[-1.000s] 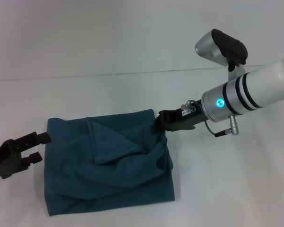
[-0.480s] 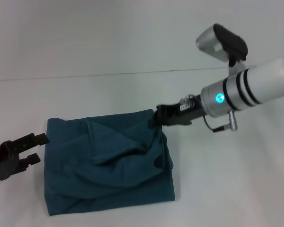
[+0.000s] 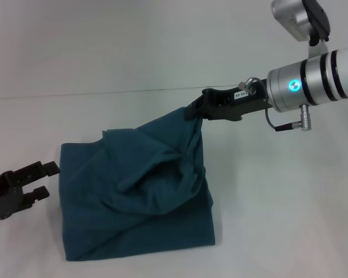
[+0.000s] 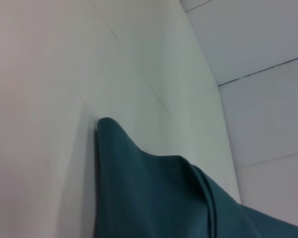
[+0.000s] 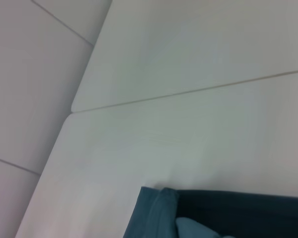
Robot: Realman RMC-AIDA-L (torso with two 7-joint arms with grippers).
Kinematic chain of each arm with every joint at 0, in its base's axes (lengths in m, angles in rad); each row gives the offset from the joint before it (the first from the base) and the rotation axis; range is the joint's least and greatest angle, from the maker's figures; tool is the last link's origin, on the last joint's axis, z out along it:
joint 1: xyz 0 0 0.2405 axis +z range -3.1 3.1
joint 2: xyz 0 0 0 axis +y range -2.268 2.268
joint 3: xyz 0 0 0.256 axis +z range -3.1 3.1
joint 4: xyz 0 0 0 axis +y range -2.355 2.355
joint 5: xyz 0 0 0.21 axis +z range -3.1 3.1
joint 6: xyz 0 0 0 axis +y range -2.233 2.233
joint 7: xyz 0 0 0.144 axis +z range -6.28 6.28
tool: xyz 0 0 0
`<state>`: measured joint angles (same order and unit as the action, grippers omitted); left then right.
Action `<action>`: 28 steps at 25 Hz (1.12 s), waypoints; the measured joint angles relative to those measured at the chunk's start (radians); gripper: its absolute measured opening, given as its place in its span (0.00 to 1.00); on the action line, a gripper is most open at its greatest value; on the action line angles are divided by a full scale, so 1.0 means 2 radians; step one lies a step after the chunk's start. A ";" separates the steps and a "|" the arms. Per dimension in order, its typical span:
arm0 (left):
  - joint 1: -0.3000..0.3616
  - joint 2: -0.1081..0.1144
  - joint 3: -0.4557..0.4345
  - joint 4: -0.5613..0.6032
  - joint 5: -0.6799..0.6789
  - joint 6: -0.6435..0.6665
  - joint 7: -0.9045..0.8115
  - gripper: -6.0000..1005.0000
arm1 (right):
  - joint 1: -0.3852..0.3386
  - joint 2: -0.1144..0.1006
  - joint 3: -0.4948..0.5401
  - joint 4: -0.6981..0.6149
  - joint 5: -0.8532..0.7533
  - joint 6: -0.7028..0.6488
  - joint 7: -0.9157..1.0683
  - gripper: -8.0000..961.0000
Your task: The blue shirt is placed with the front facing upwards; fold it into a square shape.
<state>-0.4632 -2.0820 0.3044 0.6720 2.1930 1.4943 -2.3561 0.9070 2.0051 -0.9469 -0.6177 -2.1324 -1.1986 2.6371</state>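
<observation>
Here you see the right gripper (image 3: 196,110) pinching the far right corner of the blue shirt (image 3: 139,197) and holding it raised above the white table (image 3: 162,52), toward 1 o'clock from the bundle. The shirt's bulk lies folded at table centre. At 9 o'clock, the left gripper (image 3: 43,178) rests just beside the shirt's edge, fingers spread.

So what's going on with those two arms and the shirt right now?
Right gripper shut on the blue shirt, far right corner lifted off the table. Left gripper open, at the shirt's left edge. Nothing in the way.
</observation>
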 joint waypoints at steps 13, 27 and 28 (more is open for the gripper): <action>0.000 -0.001 0.000 0.000 0.000 -0.001 0.000 0.84 | -0.001 0.004 -0.003 0.021 -0.002 0.015 -0.014 0.20; 0.001 -0.001 0.000 0.000 0.000 0.000 0.000 0.84 | 0.000 -0.026 0.006 0.018 -0.094 0.035 -0.013 0.25; 0.001 -0.001 0.000 0.000 0.000 0.000 0.000 0.84 | 0.000 -0.033 0.011 0.018 -0.088 0.027 -0.013 0.27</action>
<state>-0.4616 -2.0831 0.3052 0.6718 2.1937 1.4951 -2.3562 0.9077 1.9396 -0.9258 -0.5825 -2.3093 -1.1441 2.6104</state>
